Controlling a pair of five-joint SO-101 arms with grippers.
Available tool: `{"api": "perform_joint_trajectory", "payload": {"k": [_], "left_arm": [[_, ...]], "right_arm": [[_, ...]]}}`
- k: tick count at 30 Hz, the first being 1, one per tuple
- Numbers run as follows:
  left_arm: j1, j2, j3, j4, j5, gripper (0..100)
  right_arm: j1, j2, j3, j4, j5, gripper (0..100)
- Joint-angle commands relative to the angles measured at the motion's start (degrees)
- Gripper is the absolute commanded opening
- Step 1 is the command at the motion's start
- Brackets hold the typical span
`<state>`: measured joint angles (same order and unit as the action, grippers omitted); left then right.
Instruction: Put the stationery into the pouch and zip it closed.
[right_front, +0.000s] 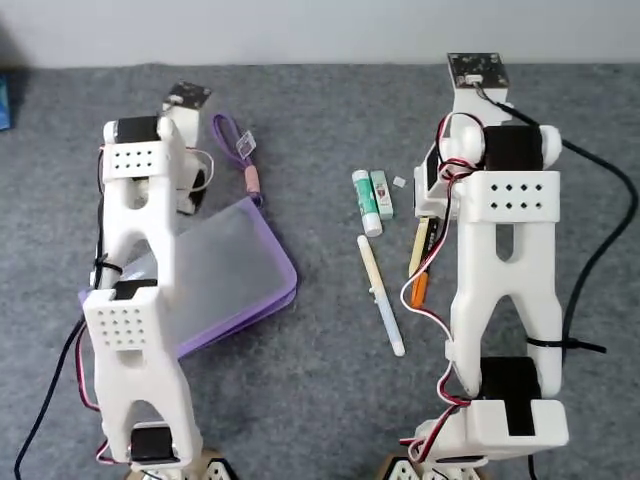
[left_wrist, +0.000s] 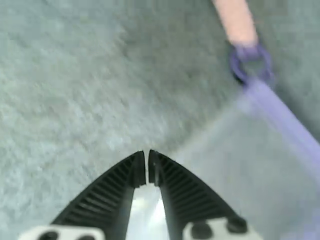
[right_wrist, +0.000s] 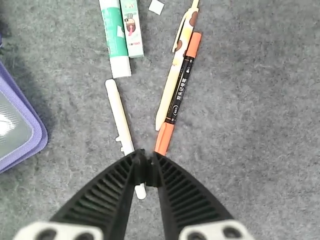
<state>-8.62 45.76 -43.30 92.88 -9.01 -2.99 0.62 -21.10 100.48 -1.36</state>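
Grey, fuzzy felt-like mat (right_front: 320, 400) covering the table, its fibres coarse up close; pale off-white wall (right_front: 300, 30) in a plain band beyond the far edge; sliver of a blue object (right_front: 4, 100) at one side — soft, even light, faint shadows

left pincer (left_wrist: 146, 162) closed, right pincer (right_wrist: 146, 164) closed, both empty

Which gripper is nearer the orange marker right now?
Right. The right gripper is at one end of the orange marker, beside the white pen. The left gripper is across the table at the purple pouch, near its zipper pull.
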Motion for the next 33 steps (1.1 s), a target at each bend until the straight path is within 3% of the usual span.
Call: {"api": "perform_joint_trajectory", "payload": {"k": [1,6,9,19,22,27,33], "left_arm": [[-0.18,4.57,-6.46,-2.64,2.29,5],[1.14,15.82,-16.13,7.03,1.67,4],[1.93,16.7,-16.4,8.09,-1.67,2],[9.14,-6.33,17.36,7.3,-4.84,2],[7.21,-12.48,21.67,5.36,-4.48,2],[-0.18,-21.27,17.98,5.45,0.35,2],[-7.82,-29.36,16.84,6.07,3.16,2]], "right_arm": [[-0.4,-0.57,0.09,2.24,-0.7,1.2],[-0.4,-0.75,0.09,2.33,-0.7,1.2],[-0.4,-0.75,0.09,2.33,-0.7,1.2],[-1.01,-0.22,0.26,2.33,-0.62,1.2],[-3.12,-0.13,2.55,2.33,-0.53,1.3],[-9.8,2.77,4.92,1.98,-0.79,7.2],[-15.78,13.85,-3.78,1.8,-6.24,11.8]]}}
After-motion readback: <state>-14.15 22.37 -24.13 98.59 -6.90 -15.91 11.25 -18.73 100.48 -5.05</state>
